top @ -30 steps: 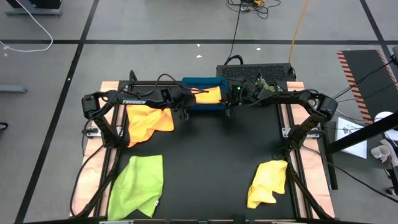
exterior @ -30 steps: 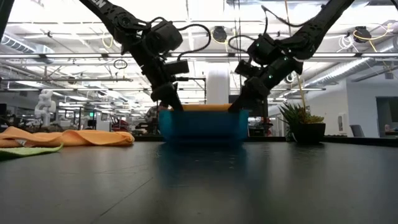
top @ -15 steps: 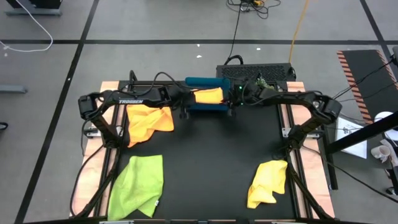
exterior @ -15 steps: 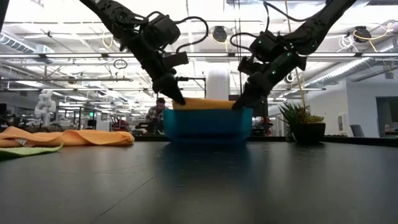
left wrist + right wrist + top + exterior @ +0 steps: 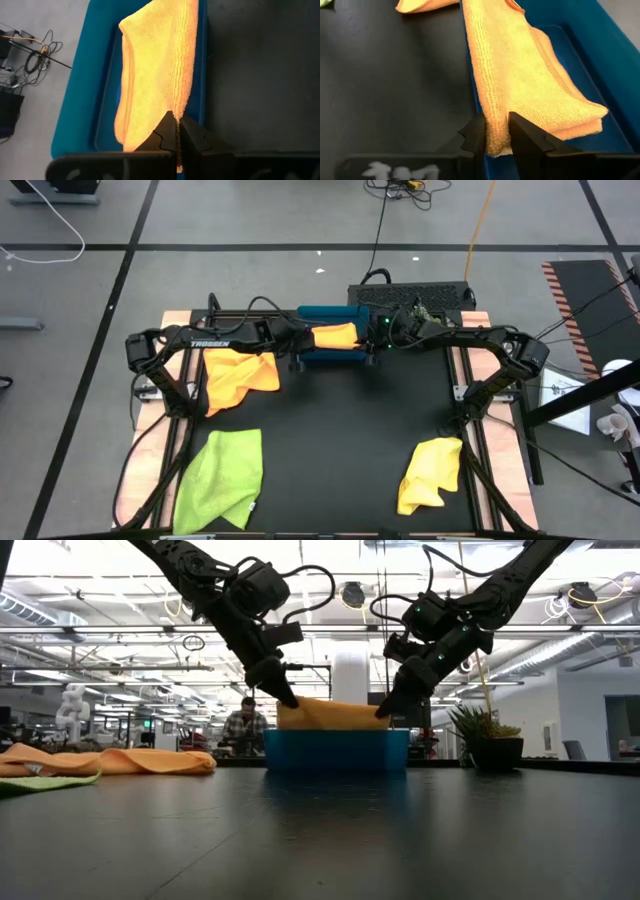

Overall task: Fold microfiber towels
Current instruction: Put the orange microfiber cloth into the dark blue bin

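Note:
A folded orange towel (image 5: pixel 335 335) lies across the blue tray (image 5: pixel 318 357) at the table's far middle. My left gripper (image 5: pixel 304 342) is shut on its left end and my right gripper (image 5: pixel 371 343) on its right end. In the low view the towel (image 5: pixel 330 714) shows above the tray's rim (image 5: pixel 335 748) between the left gripper (image 5: pixel 286 700) and the right gripper (image 5: pixel 386 710). An unfolded orange towel (image 5: pixel 240 375) lies flat at the left, a lime green towel (image 5: pixel 225 475) at the near left, and a crumpled yellow towel (image 5: pixel 430 475) at the near right. My left gripper pinches the folded towel's near edge at its left end (image 5: pixel 181 107) between its two fingers, several layers, slanting down from the left. That edge is raised over the tray's near wall; the far part lies in the tray. My right gripper pinches the same near edge at the towel's right end (image 5: pixel 495 120) between its two fingers, several layers, slanting down from the right. The edge hangs a little slack between the two grippers above the tray's rim.
A black box with cables (image 5: pixel 410 295) stands just behind the tray. Wooden rails (image 5: pixel 175 420) run along the table's left and right sides. A potted plant (image 5: pixel 490 740) shows beyond the table, and a person (image 5: pixel 243 725) sits in the room behind.
Both grippers have risen a little with the folded orange towel and gone slightly toward the far edge. More of the towel now shows above the tray's rim. Both have stayed shut.

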{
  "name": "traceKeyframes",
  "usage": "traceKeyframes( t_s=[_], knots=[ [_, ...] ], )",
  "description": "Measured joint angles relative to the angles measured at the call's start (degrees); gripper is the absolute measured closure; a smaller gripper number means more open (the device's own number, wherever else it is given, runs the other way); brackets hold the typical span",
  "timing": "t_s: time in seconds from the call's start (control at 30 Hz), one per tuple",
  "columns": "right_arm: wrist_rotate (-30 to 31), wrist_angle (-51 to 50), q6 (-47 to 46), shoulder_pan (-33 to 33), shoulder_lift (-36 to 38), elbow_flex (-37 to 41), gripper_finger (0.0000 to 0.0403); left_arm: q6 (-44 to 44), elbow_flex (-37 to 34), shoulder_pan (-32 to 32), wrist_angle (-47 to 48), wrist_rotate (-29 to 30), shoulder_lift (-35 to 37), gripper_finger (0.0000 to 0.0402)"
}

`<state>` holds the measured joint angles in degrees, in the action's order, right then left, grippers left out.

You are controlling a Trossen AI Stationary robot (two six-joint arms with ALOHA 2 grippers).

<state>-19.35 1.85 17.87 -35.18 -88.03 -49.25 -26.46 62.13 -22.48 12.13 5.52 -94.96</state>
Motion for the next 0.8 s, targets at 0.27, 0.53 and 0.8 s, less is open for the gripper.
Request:
traceKeyframes(
  t_s=[0.27, 0.53, 0.8],
  knots=[
    [3.1, 1.4, 4.6, -0.1, 0.0, 0.0, 0.0393, -1.2, 0.0, -0.2, -1.8, 1.6, 0.0, 0.04],
    [6.3, 8.8, 6.2, -2.3, 1.3, 0.0, 0.04, -5.2, 0.0, -2.7, -8.1, 5.5, 0.0, 0.04],
    [7.4, 15.3, 7.1, -6.1, 1.4, 0.0, 0.0402, -10.0, 0.0, -6.4, -16.7, 7.9, 0.0, 0.04]
  ],
)
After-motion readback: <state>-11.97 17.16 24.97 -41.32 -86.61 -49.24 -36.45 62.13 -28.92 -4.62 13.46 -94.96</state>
